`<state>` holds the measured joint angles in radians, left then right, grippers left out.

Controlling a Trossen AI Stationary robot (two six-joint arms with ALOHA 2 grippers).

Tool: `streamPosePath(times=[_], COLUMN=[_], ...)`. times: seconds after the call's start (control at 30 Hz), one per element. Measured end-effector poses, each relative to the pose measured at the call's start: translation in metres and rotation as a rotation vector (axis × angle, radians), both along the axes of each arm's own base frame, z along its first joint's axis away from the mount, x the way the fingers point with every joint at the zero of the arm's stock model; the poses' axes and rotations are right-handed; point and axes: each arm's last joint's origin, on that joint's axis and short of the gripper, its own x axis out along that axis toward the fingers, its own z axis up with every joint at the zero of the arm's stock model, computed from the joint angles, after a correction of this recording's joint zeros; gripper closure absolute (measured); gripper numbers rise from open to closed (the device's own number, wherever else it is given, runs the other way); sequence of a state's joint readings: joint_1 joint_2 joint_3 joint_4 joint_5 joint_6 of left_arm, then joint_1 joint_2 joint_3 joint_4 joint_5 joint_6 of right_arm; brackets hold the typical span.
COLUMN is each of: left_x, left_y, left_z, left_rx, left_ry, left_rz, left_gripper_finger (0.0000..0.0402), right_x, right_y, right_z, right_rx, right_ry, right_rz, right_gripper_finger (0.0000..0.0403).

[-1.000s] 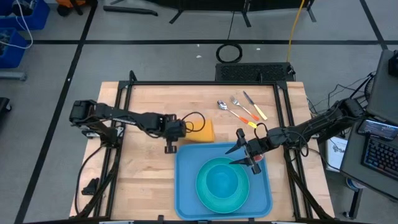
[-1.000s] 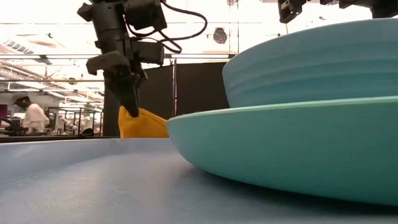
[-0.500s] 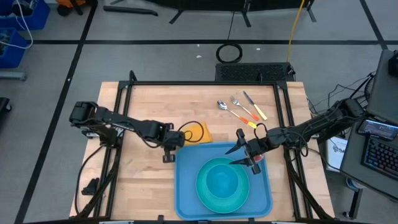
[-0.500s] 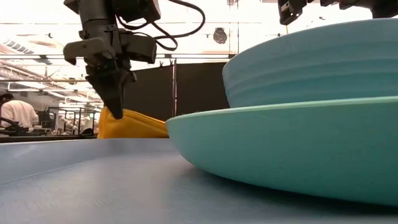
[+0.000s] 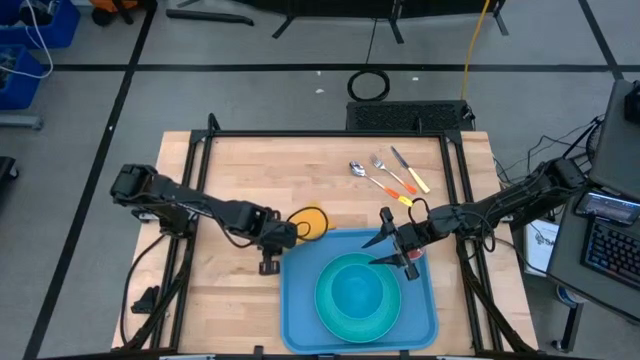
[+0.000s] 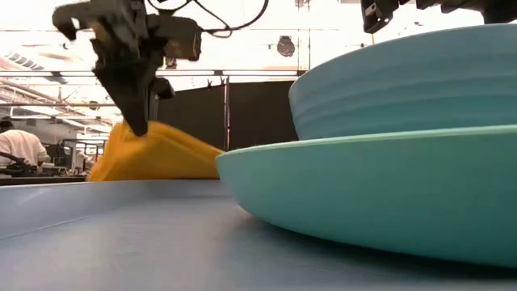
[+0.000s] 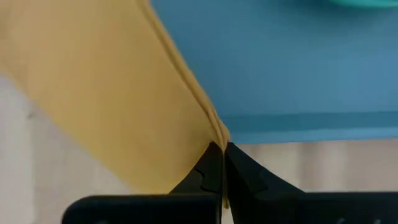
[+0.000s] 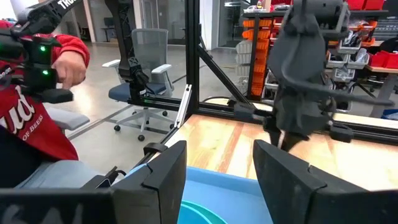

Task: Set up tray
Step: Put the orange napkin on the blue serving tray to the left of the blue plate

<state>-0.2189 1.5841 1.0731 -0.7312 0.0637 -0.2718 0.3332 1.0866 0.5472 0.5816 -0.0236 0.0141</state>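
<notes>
The blue tray (image 5: pixel 300 300) lies at the table's near middle with a teal plate (image 5: pixel 358 296) and a teal bowl (image 6: pixel 404 81) on it. An orange-yellow napkin (image 5: pixel 310 221) sits just off the tray's far left corner. My left gripper (image 5: pixel 292 229) is shut on it and points steeply down. My right gripper (image 5: pixel 392 246) hangs open and level over the tray's far right part, with nothing between its fingers (image 8: pixel 166 177). My left gripper pinches the napkin at its folded edge (image 7: pixel 217 133) between its two fingers, coming from above and pointing steeply down. More than one layer shows at that edge. The held part is raised like a tent (image 6: pixel 139 133); the rest slopes down to the table beside the tray's rim.
A spoon, a fork and a knife (image 5: pixel 385 172) lie on the wood at the far right. A black frame (image 5: pixel 330 133) edges the table. Bare wood (image 5: pixel 230 300) lies left of the tray. A person in red (image 8: pixel 37 106) sits beside the table.
My left gripper, still shut on the napkin, has swung toward the table's near edge along the tray's far left corner. The napkin has been dragged with it. It now stands more bunched and tented under the fingers.
</notes>
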Motion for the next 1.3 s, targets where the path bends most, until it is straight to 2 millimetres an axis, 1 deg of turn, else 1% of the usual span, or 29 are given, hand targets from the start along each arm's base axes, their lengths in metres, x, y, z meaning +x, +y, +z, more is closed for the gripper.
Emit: streamPosePath(times=[0.13,0.2,0.37,0.6,0.73,0.9,1.0,1.13,1.3], left_x=[0.008,0.009,0.012,0.015,0.019,0.028,0.033,0.04,0.045], left_y=[-0.009,-0.012,-0.014,-0.021,-0.029,-0.04,-0.045,-0.05,-0.049], left_z=[0.018,0.023,0.024,0.027,0.016,-0.011,-0.022,-0.023,-0.019], left_rx=[-0.054,-0.07,-0.122,-0.179,-0.205,-0.245,-0.245,-0.321,-0.404], left_ry=[-0.059,-0.07,-0.081,-0.119,-0.081,0.008,0.006,-0.027,-0.053], left_rz=[-0.035,-0.042,0.005,-0.013,-0.004,-0.007,-0.029,-0.05,0.001], left_gripper_finger=[0.0398,0.0398,0.0398,0.0398,0.0398,0.0398,0.0398,0.0398,0.0398], right_x=[0.0,0.0,0.0,0.0,0.0,0.0,0.0,0.0,0.0], right_y=[0.0,0.0,0.0,0.0,0.0,0.0,0.0,0.0,0.0], right_z=[0.0,0.0,0.0,0.0,0.0,0.0,0.0,-0.001,0.0], right_rx=[0.0,0.0,0.0,-0.001,-0.001,-0.002,-0.001,-0.003,-0.003], right_ry=[0.0,0.0,0.001,0.003,0.003,0.003,0.004,0.006,0.003], right_rz=[0.0,0.0,0.0,-0.001,-0.001,-0.001,-0.001,-0.001,-0.001], right_gripper_finger=[0.0225,0.0225,0.0225,0.0225,0.0225,0.0225,0.0225,0.0225,0.0225])
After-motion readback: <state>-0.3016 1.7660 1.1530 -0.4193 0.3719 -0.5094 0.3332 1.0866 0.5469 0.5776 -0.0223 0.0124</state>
